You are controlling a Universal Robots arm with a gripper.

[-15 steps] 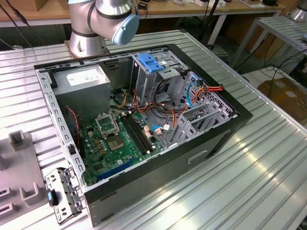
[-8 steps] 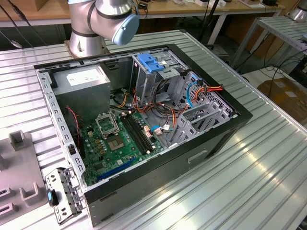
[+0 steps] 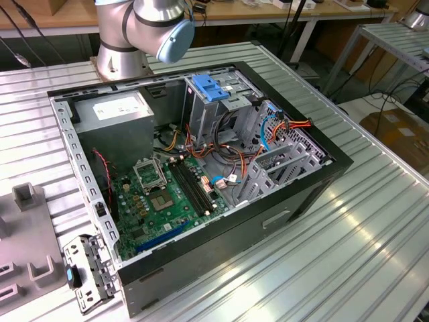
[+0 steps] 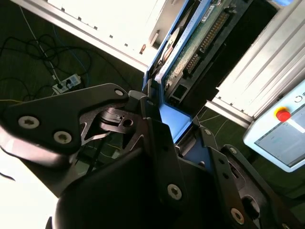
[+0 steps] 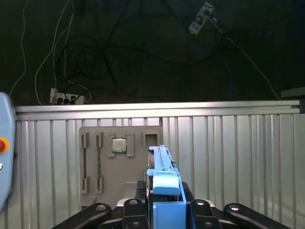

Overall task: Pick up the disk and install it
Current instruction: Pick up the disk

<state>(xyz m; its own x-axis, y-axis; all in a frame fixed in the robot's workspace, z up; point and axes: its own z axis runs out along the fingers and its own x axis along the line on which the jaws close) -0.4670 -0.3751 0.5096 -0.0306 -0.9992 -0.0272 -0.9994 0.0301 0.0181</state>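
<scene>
The disk [image 4: 200,38] is not lying on the table [image 5: 228,157]. It is up in the gripper [image 4: 176,117], whose jaws are squeezed narrow on its blue side rail [image 5: 167,195]. The disk stands on its thin edge, and its long side points straight out, away from the jaws, toward a grey holder plate [image 5: 95,157]. The open computer case [image 3: 288,215] sits on the table in the exterior view.

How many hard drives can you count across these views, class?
1. The disk is clamped in the claw, visible in both wrist views. More could be hidden inside the open computer case in the exterior view.
</scene>
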